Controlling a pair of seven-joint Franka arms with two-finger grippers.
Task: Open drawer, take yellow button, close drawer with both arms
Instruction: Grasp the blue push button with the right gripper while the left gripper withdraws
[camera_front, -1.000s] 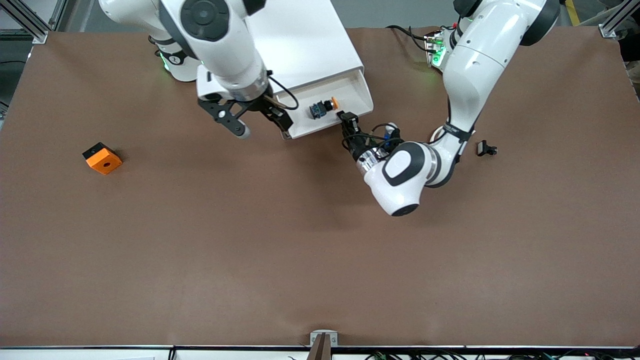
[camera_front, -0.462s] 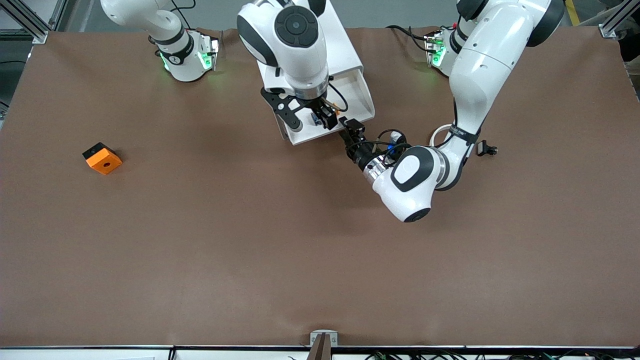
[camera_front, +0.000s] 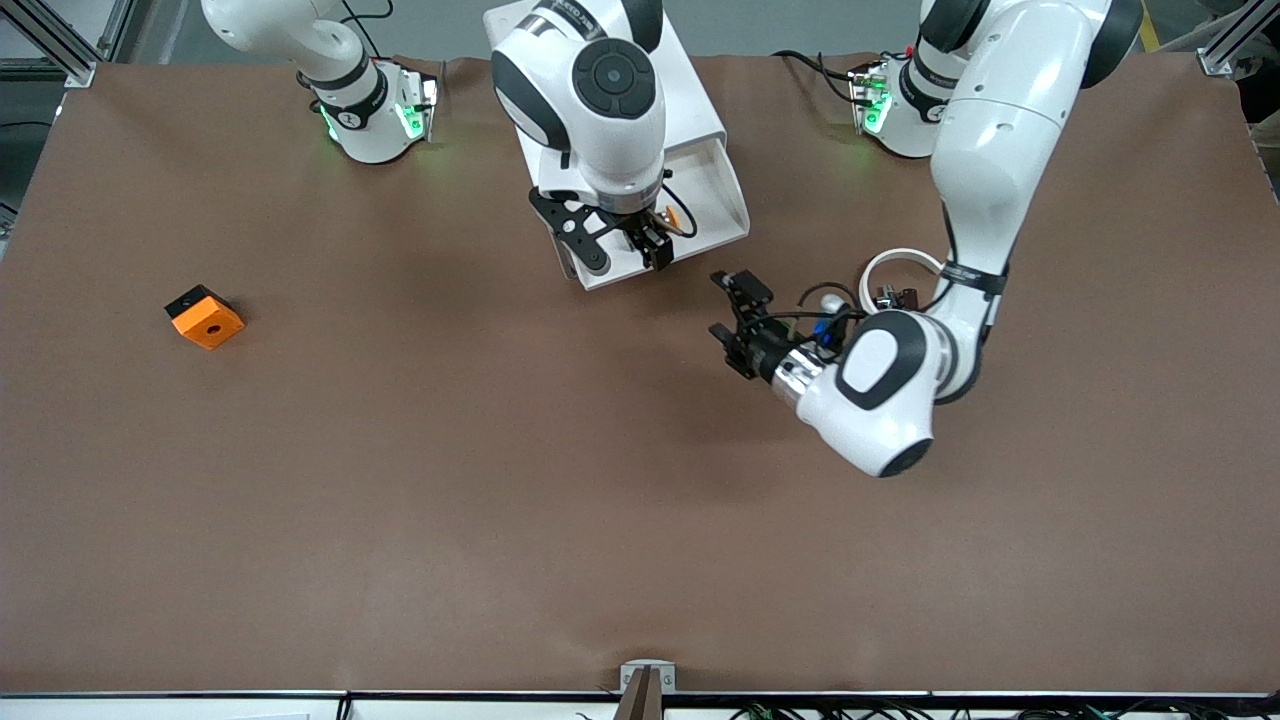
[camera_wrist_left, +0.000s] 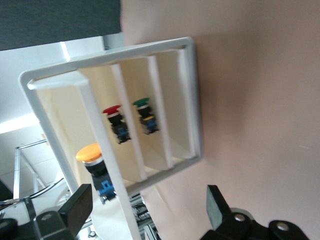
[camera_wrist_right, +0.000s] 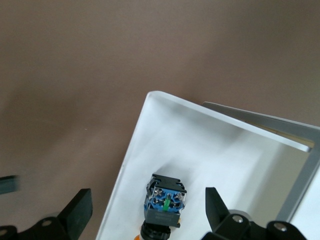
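An orange block (camera_front: 204, 316) lies well apart from the open drawer (camera_front: 716, 205), toward the right arm's end. The right gripper (camera_front: 624, 251) hangs released over the drawer, straddling the button (camera_wrist_right: 164, 203) lying inside. The left gripper (camera_front: 738, 318) hovers spread and empty over the table near the drawer.

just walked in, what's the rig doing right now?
The drawer is pulled open. The right hand is over it, fingers open on either side of the button lying inside, not yet gripping it. The left hand is open and empty over the bare table nearer the camera than the drawer. An orange block sits untouched toward the right arm's end of the table.
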